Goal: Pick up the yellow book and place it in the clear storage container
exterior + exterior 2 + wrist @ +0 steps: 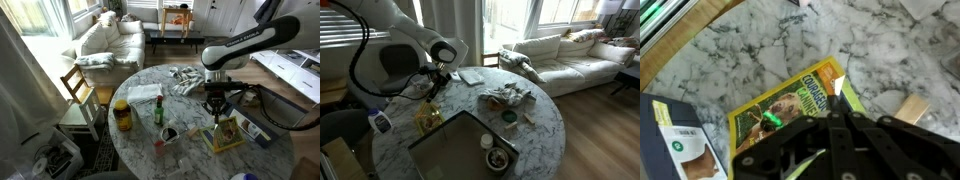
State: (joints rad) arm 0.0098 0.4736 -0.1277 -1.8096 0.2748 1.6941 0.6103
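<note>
The yellow book [785, 108] lies flat on the marble table, with a yellow border and a greenish cover picture of a dog. It also shows in both exterior views [228, 136] [427, 119]. My gripper [837, 98] hangs just above the book's right part with its fingers pressed together and a thin corner of the book's cover or a page pinched between them. It shows in both exterior views [215, 108] [432, 88]. The clear storage container [460, 128] is a large rectangular tub at the table's near edge, right next to the book.
A white and blue box [680, 145] [256, 130] lies beside the book. A jar [122, 116], a green bottle [158, 110], white papers [143, 93] and a crumpled cloth [185, 80] stand on the round table [190, 155]. A small wooden piece [912, 108] lies nearby.
</note>
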